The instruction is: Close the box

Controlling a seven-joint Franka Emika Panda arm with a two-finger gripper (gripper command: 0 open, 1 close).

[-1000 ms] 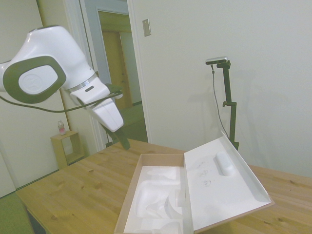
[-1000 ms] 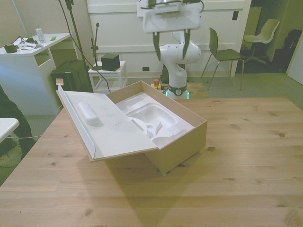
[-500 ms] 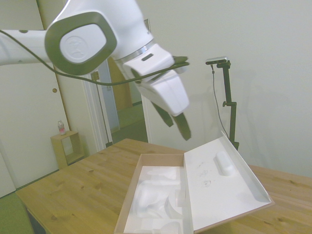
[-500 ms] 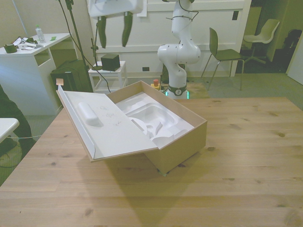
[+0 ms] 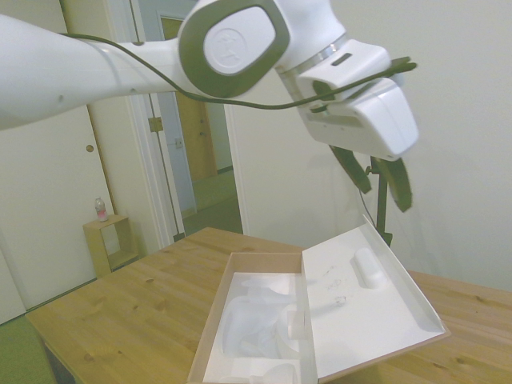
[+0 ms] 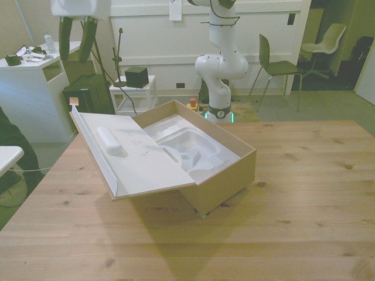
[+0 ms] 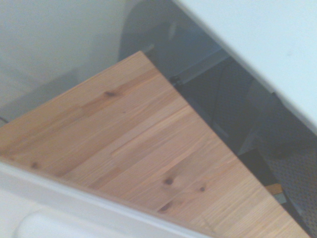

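The box (image 6: 220, 172) is sitting open near the middle of the wooden table (image 6: 304, 193), its brown cardboard base resting flat and showing the moulded white foam insert (image 6: 190, 151) inside. Its hinged lid (image 6: 132, 153) is leaning outward toward the front view's left, white inner face up and tilted rather than lying flat, with a small raised white block (image 6: 110, 140) fixed to it. The lid is staying at that angle probably because its hinge edge is running along the base's side, so its free edge is overhanging the table.

The gripper (image 5: 382, 178) is hanging well above the lid's outer edge, touching nothing. In the side view its two dark fingers (image 5: 400, 186) are standing apart and pointing down, with nothing between them. In the front view the gripper (image 6: 77, 38) is showing high at the upper left, beyond the lid's far corner. That position is likely chosen so the arm can get behind or under the free edge and swing the lid over the base.

The wrist view is looking down on a blurred table corner (image 7: 148, 139) and a strip of the lid's white rim (image 7: 74, 198).
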